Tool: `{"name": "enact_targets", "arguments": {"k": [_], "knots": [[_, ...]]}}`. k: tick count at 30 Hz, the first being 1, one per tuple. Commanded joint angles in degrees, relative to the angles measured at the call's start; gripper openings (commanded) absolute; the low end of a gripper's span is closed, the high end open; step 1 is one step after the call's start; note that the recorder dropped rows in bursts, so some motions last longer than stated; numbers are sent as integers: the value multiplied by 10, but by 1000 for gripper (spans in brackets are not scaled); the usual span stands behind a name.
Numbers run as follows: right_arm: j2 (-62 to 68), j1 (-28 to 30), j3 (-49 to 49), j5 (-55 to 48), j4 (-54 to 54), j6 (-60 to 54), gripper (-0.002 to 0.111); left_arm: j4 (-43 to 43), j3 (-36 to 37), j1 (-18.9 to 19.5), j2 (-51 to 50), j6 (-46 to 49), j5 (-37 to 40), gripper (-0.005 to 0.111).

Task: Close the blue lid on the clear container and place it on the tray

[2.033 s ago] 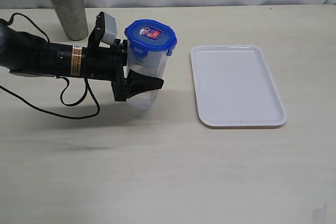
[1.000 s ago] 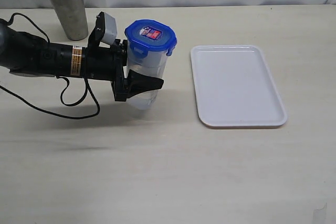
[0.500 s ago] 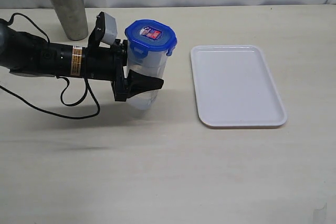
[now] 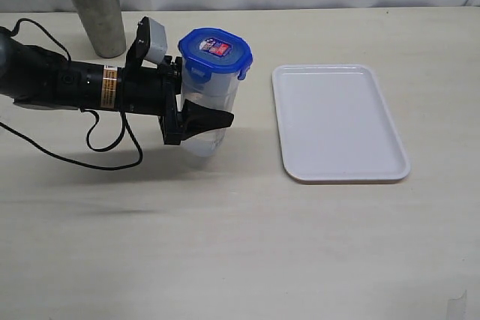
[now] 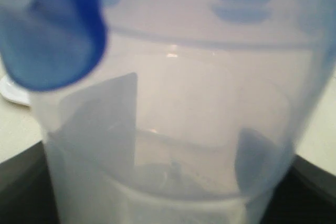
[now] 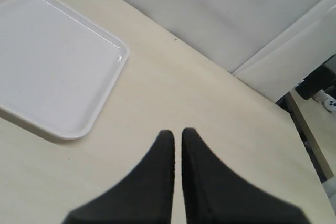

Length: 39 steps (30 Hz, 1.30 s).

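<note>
The clear container (image 4: 216, 94) is held up off the table, slightly tilted, left of the tray (image 4: 339, 121), and the blue lid (image 4: 215, 52) sits on its top. My left gripper (image 4: 217, 112) comes in from the left and is shut on the container's lower half. One black finger (image 4: 210, 119) crosses its front; the other is behind it. In the left wrist view the container (image 5: 199, 103) fills the frame, with a blue lid flap (image 5: 52, 35) and both fingers (image 5: 105, 124) dim through the plastic. My right gripper (image 6: 177, 135) is shut and empty over bare table beside the tray (image 6: 47, 61).
A grey steel cup (image 4: 97, 11) stands at the back left, behind my left arm. The arm's black cable (image 4: 105, 157) loops on the table in front of it. The tray holds nothing. The table edge and a white backdrop lie behind.
</note>
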<state>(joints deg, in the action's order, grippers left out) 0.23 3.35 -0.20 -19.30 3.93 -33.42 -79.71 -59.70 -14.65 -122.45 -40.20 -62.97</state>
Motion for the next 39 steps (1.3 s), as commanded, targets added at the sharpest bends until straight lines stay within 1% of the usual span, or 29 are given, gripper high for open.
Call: {"name": "enact_targets", "arguments": {"k": [1,12,15,16,18,20,39], "knots": [[-2,4,2,-10,-5,3,5,12,-3,0,9,-3,-21,0],[-2,4,2,-14,-10,5,5,9,-3,0,9,-3,-21,0],[-2,4,2,-14,-10,139,5,20,-3,0,9,-1,-21,0],[-2,4,2,-14,-10,208,5,20,-3,0,9,-1,-21,0],[-2,4,2,-14,-10,274,5,20,-3,0,9,-1,-21,0],[-2,4,2,-12,-10,302,5,20,-3,0,9,-1,-21,0],[-2,4,2,-6,-24,318,5,23,-3,0,9,-1,-21,0]]}}
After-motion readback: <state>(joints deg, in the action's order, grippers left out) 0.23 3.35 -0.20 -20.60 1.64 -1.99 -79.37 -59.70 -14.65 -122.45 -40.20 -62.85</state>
